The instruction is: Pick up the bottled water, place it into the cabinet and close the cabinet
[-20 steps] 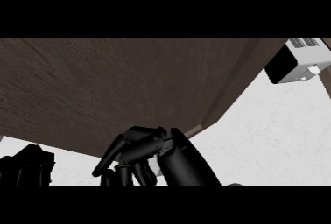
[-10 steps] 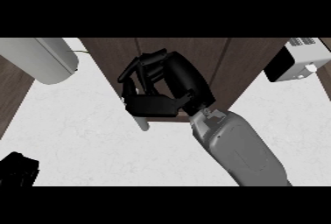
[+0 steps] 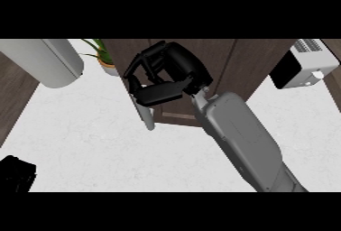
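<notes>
The right hand (image 3: 162,74) has its fingers curled against the brown cabinet (image 3: 220,63), seemingly around something, though whether the bottle sits inside that grasp cannot be told. Just below the fingers, a pale handle (image 3: 145,113) hangs along the door edge. Left of them stands a potted plant (image 3: 103,56), further left a grey cylinder (image 3: 47,61). Far right, a white appliance (image 3: 303,67). Bottom left, the left hand (image 3: 16,173) rests, fingers unclear.
</notes>
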Controlling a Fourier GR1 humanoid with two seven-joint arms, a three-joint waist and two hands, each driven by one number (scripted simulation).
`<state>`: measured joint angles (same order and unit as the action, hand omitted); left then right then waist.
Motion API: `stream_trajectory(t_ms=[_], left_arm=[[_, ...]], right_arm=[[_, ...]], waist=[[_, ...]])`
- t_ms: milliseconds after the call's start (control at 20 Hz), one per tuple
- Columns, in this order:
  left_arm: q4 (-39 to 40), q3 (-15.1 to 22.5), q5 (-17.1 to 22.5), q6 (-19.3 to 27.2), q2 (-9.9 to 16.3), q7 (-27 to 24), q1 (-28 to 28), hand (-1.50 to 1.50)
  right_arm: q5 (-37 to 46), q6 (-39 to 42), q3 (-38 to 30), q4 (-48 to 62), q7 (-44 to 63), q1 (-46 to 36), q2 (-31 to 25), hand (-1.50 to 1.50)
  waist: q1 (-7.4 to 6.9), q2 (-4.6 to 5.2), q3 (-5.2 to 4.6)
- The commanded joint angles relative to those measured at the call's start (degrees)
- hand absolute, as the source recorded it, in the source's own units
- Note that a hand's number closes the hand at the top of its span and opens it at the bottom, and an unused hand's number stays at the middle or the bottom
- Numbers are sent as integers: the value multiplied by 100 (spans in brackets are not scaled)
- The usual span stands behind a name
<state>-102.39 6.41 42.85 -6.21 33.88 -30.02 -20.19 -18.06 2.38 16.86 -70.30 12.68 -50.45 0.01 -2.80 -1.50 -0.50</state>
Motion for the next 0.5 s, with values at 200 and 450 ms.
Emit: stream_trajectory(t_ms=[200, 450], left_arm=[[48, 17, 1, 66, -52, 177, 297, 150], [-119, -20, 22, 14, 12, 224, 265, 150]], right_arm=[[148, 221, -695, 1334, -542, -336, -672, 150], [47, 316, -805, 1508, -662, -322, -714, 150]], waist=[[59, 301, 44], [31, 285, 47]])
